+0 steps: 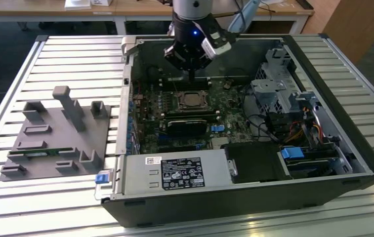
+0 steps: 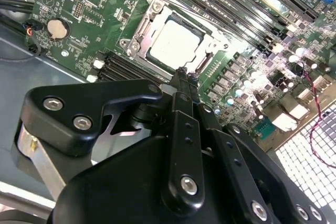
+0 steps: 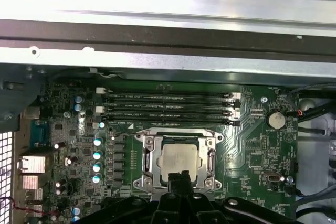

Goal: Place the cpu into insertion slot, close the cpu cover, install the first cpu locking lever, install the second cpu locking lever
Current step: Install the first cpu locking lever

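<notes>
One arm (image 1: 190,12) reaching down into the open case (image 1: 253,202) — its gripper (image 1: 190,76) hangs just above the cpu (image 1: 192,101), pinched together into a narrow tip with nothing held. The cpu is seated and the cover (image 3: 147,157) lies flat around it, framing the grey top. In the second wrist view the fingertips (image 2: 179,80) sit right at the cover's edge — touching or not, can't tell.

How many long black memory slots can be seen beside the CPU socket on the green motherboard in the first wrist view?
4 long black memory slots, lying parallel on the green motherboard in the first wrist view, between the thin silvery square cpu cover and the metal case wall. More are hidden behind the gripper, on the cpu's other side.
</notes>
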